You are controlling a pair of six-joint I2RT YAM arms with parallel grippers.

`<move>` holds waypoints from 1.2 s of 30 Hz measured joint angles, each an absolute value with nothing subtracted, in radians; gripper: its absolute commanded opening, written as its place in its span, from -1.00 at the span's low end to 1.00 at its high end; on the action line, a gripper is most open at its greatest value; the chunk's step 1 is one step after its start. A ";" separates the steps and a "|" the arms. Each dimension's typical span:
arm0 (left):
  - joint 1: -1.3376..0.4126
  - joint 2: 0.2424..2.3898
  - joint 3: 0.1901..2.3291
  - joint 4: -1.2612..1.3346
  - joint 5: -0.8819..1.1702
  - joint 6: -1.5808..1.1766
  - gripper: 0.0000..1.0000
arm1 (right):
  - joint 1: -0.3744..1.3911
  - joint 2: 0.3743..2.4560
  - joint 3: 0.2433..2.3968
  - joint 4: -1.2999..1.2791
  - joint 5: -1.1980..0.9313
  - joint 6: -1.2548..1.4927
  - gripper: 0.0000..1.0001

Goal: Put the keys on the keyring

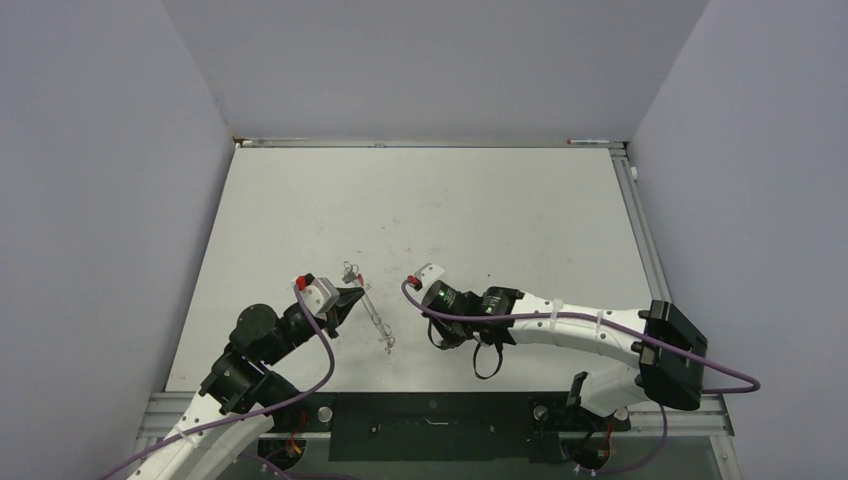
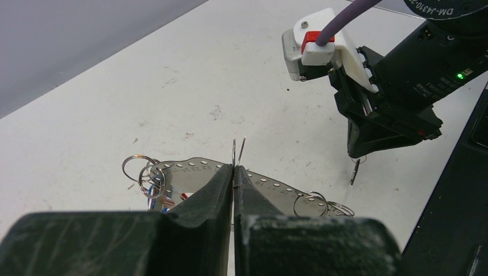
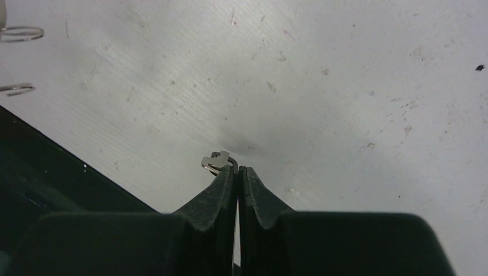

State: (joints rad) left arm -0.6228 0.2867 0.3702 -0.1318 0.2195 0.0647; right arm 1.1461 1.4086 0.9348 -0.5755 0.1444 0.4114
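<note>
Far half of table (image 1: pixel 430 190) bare: wide passage. Left, back, right hemmed by walls (image 1: pixel 100 200). Lane between my left gripper (image 2: pixel 233 169) and my right gripper (image 3: pixel 236 169) narrow; keyring (image 2: pixel 234 152) and small rings (image 2: pixel 138 167) spread across it. From my right tips juts key (image 3: pixel 217 161). Near edge bounded by black base plate (image 1: pixel 430 415).

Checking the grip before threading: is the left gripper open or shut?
Shut: the left gripper pinches the keyring, no gap beside the wire.
</note>
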 measured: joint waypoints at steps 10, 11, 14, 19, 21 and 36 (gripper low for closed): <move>-0.623 0.290 0.370 -0.131 0.220 0.065 -1.00 | 1.140 1.425 0.968 -0.643 0.111 0.442 -0.90; -0.623 0.290 0.370 -0.131 0.220 0.064 -1.00 | 1.137 1.441 0.972 -0.639 0.112 0.442 -0.90; -0.623 0.290 0.370 -0.131 0.220 0.064 -1.00 | 1.118 1.528 0.990 -0.626 0.121 0.434 -0.90; -0.623 0.290 0.370 -0.131 0.220 0.064 -1.00 | 1.083 1.653 1.008 -0.621 0.150 0.410 -0.90; -0.623 0.290 0.370 -0.131 0.220 0.064 -1.00 | 1.075 1.676 1.020 -0.622 0.162 0.397 -0.90; -0.623 0.290 0.370 -0.131 0.220 0.064 -1.00 | 1.056 1.765 1.079 -0.556 0.226 0.297 -0.89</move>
State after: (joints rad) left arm -0.6228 0.2901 0.3702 -0.1310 0.2203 0.0643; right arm 1.0557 1.7653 1.0794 -0.5556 0.2264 0.2974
